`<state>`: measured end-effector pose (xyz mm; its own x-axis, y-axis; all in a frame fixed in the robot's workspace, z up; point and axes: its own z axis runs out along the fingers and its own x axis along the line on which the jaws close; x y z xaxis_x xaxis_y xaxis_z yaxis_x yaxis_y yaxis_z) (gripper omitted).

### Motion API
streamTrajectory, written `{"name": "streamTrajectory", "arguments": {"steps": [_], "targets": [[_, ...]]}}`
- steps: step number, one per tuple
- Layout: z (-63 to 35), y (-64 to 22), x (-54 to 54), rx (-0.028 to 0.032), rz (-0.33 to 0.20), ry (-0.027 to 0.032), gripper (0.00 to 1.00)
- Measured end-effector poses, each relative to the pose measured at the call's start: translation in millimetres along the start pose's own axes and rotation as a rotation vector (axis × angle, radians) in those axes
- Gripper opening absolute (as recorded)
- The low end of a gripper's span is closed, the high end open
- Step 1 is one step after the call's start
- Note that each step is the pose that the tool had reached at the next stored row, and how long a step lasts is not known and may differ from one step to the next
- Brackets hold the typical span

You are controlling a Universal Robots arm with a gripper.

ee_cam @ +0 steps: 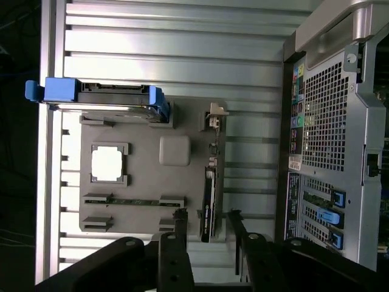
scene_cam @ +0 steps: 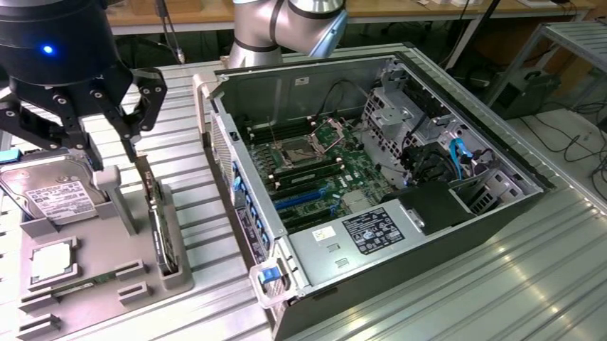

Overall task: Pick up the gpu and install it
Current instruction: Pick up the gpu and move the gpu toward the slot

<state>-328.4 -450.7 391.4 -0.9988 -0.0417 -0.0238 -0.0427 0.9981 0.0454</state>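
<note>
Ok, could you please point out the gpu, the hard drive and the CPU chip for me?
gpu (ee_cam: 208, 204): wrist view, its exposed edge.
hard drive (scene_cam: 50, 193): exterior view, its white label.
CPU chip (ee_cam: 108, 163): wrist view, middle of its lid.

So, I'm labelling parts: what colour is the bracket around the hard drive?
The bracket is blue, clearest in the wrist view.

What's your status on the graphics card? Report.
End effector open, over graphics card. Card upright in gray tray, not gripped. Nothing in the way.
</note>
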Motion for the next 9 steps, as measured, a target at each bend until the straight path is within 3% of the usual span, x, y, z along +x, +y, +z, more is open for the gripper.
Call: {"name": "streamTrajectory", "arguments": {"steps": [4, 9], "targets": [[0.0, 0.0, 0.0, 0.0, 0.0, 0.0, 0.6], [2.8, -0.3, -4.0, -0.0008, 0.007, -0.0004, 0.66]]}}
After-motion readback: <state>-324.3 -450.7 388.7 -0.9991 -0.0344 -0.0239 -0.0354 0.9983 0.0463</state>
